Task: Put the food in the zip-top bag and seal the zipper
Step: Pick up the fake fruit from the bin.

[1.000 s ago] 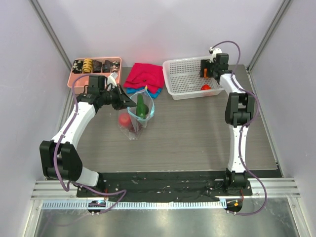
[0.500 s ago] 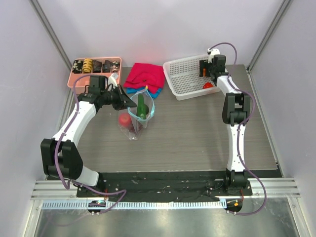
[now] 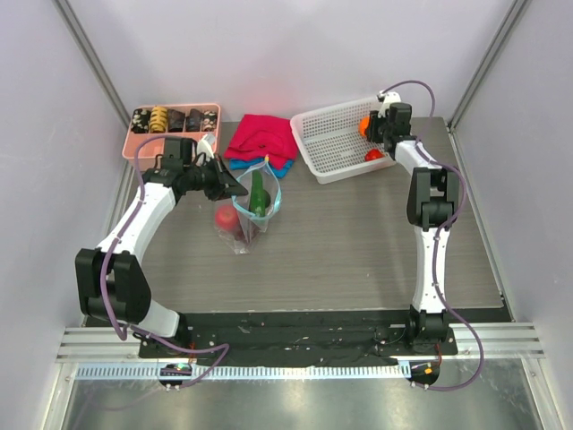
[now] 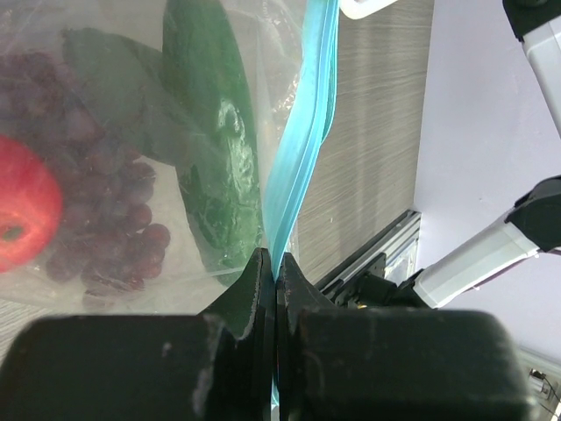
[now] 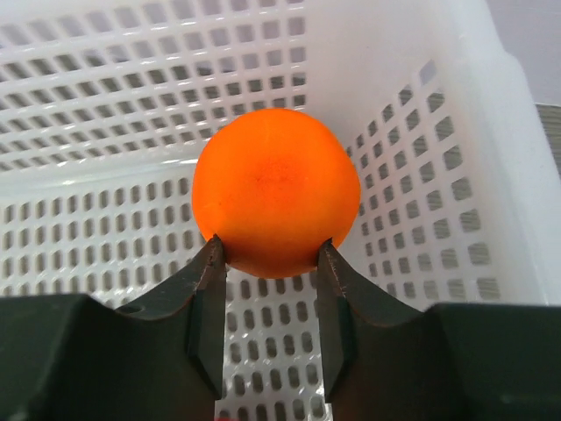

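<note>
The clear zip-top bag (image 3: 249, 215) stands on the table with a green cucumber (image 3: 258, 192) showing through its open mouth and a red tomato (image 3: 224, 218) low inside. My left gripper (image 3: 235, 186) is shut on the bag's blue zipper (image 4: 307, 132) at the mouth edge. The left wrist view shows the cucumber (image 4: 215, 132), purple grapes (image 4: 96, 210) and tomato (image 4: 22, 210) through the plastic. My right gripper (image 3: 376, 130) is shut on the orange (image 5: 276, 202) over the white mesh basket (image 3: 336, 143). A small red piece (image 3: 373, 154) lies in the basket.
A pink divided tray (image 3: 130, 141) of rolled-up patterned socks sits at the back left. A red cloth over a blue one (image 3: 262, 139) lies between tray and basket, just behind the bag. The basket's walls (image 5: 88, 88) surround the right gripper.
My right gripper has moved a little at the basket's far corner with the orange in it, and the basket has turned slightly. The left arm and bag have stayed put.
</note>
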`<act>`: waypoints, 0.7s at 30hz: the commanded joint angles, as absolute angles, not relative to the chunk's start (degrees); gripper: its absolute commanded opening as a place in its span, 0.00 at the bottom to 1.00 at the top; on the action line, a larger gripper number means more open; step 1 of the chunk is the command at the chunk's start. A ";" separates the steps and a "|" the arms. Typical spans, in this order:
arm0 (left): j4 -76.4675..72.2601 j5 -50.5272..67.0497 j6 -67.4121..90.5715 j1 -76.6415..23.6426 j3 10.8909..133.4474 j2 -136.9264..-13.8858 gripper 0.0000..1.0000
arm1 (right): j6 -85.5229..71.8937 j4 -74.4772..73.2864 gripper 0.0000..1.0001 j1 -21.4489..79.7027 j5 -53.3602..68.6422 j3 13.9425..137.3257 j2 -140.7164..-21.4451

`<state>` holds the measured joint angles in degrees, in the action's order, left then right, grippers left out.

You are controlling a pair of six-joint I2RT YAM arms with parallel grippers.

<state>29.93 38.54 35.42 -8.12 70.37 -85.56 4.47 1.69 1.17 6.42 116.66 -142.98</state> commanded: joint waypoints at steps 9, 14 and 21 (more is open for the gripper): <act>29.27 39.90 34.10 -7.82 71.63 -85.69 0.00 | 0.97 6.50 0.13 1.41 12.83 111.44 -131.04; 29.79 39.46 33.40 -7.91 71.81 -85.69 0.00 | -1.22 6.50 0.01 1.14 15.81 112.33 -130.88; 29.97 39.37 32.96 -7.91 71.89 -85.61 0.00 | -9.21 8.60 0.01 1.05 27.74 105.40 -120.44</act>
<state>30.24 38.65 34.24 -8.12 70.37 -85.67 -2.63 3.84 1.08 18.28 108.73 -132.29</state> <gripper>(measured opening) 0.022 0.426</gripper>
